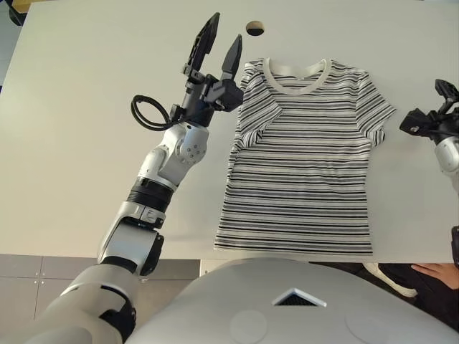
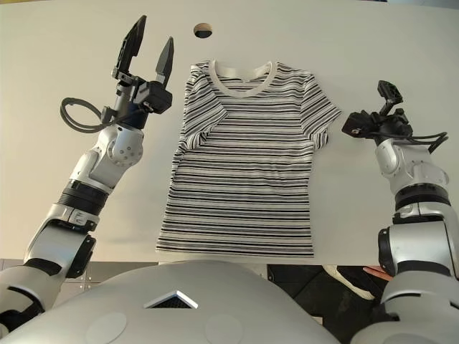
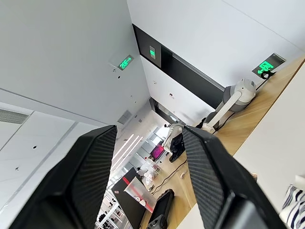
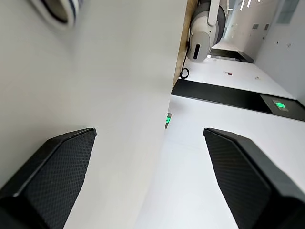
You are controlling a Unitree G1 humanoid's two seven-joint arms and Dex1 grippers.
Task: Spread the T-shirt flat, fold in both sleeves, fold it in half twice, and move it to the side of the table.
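Observation:
A black-and-white striped T-shirt lies flat on the white table, collar toward the far edge. Its sleeve on my left is folded in over the body. The sleeve on my right lies spread outward. Just left of the shirt's shoulder, my left gripper is raised above the table, open and holding nothing. My right gripper hovers just right of the spread sleeve, open and holding nothing. A bit of striped sleeve hem appears in the right wrist view.
A round cable hole sits in the table just beyond the collar. Bare table stretches wide to the left of the shirt, with a narrower strip to its right. The table's near edge runs just below the shirt's hem.

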